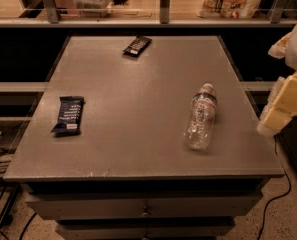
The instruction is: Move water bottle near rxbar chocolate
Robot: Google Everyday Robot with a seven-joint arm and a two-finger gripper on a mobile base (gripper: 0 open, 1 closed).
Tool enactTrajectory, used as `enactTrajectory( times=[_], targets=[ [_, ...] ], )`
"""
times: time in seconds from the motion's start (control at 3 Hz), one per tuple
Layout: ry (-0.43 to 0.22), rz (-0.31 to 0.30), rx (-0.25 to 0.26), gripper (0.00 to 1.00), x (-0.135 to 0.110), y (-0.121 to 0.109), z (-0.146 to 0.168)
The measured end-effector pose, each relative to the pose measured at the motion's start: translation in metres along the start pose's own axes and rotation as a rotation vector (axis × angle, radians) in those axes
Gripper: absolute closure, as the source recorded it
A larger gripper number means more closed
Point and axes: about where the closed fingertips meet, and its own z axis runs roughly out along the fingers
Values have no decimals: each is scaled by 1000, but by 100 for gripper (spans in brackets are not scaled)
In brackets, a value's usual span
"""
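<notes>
Clear plastic water bottle (201,116) laid on its side at the right of the grey table (138,134), gripper (278,111) held off the right edge, near it but apart, its grip not discernible, rxbar chocolate (137,46) seen at the far edge.

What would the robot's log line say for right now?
water bottle: on its side, right part of table | rxbar chocolate: far edge, apart from bottle | end effector: beside table's right edge, clear of bottle
</notes>
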Motion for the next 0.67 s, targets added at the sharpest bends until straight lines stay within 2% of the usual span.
enactTrajectory(
  times=[0.33, 0.67],
  targets=[
    [-45, 187, -28, 0, -4, -8, 15],
    [-72, 332, -69, 0, -14, -10, 25]
  ],
)
